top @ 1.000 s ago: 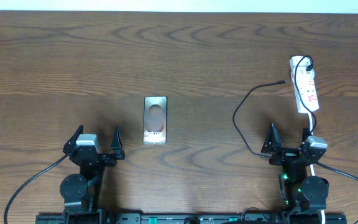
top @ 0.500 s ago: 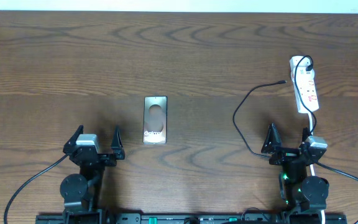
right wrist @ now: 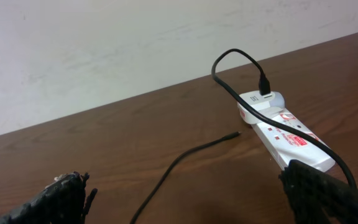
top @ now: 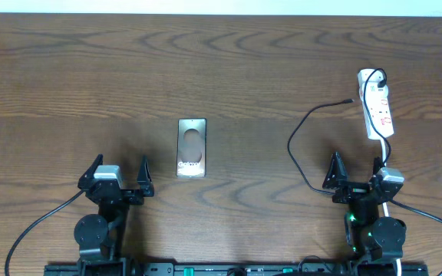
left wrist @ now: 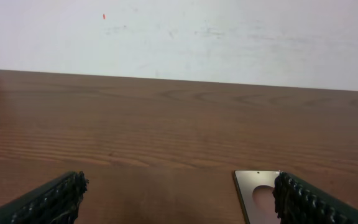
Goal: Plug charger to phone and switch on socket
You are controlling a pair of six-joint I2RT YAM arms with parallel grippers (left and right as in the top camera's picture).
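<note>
The phone [top: 192, 147] lies flat on the wooden table [top: 229, 69], a little left of centre, its long side running away from the robot. Its silvery face shows a darker oval, and beneath that, at the end nearer the arms, white lettering that reads "Galaxy". The left wrist view catches only its far end and the edge of the oval. The socket [top: 377, 107], a narrow white power strip, lies far to the right, also lengthwise. It carries red markings and a red-framed label [right wrist: 294, 140], but the print is too small to read in either view. A black plug sits in its far end. From there the charger [top: 289, 144] loops over the strip and bends in a wide curve across the table. Its small connector tip [right wrist: 235, 134] rests on the wood just left of the socket, not touching it and well apart from the phone. The left gripper [top: 121, 165] sits near the table's front edge with its jaws spread wide and nothing between them. The right gripper [top: 356, 165], just short of the socket's near end, is likewise spread wide and empty. Behind the table is a plain white wall [left wrist: 229, 37] with no writing on it.
</note>
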